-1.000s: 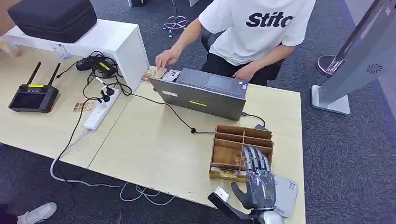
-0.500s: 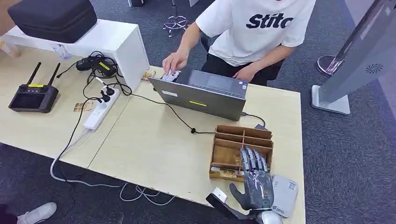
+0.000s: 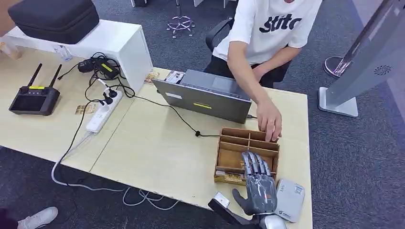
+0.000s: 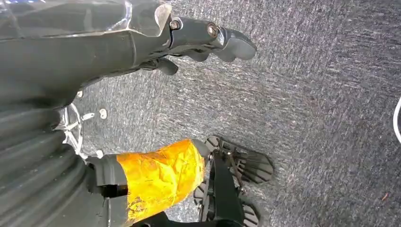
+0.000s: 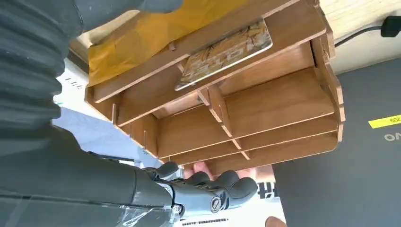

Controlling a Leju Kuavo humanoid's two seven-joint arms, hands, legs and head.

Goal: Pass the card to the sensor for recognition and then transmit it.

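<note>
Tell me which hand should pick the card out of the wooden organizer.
Right. The right hand hovers open above the wooden organizer, just by the card in its near slot. The left hand hangs over the carpet. A person's hand is at the organizer's far side, so wait.

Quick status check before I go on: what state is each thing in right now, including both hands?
Right hand: fingers spread over the wooden organizer, holding nothing.
Left hand: hanging above the carpet, holding nothing.
Card: standing on edge in the wooden organizer.
Laptop: lid open.
Person's hand: reaching to the organizer's far edge.
Card reader: flat on desk.
</note>
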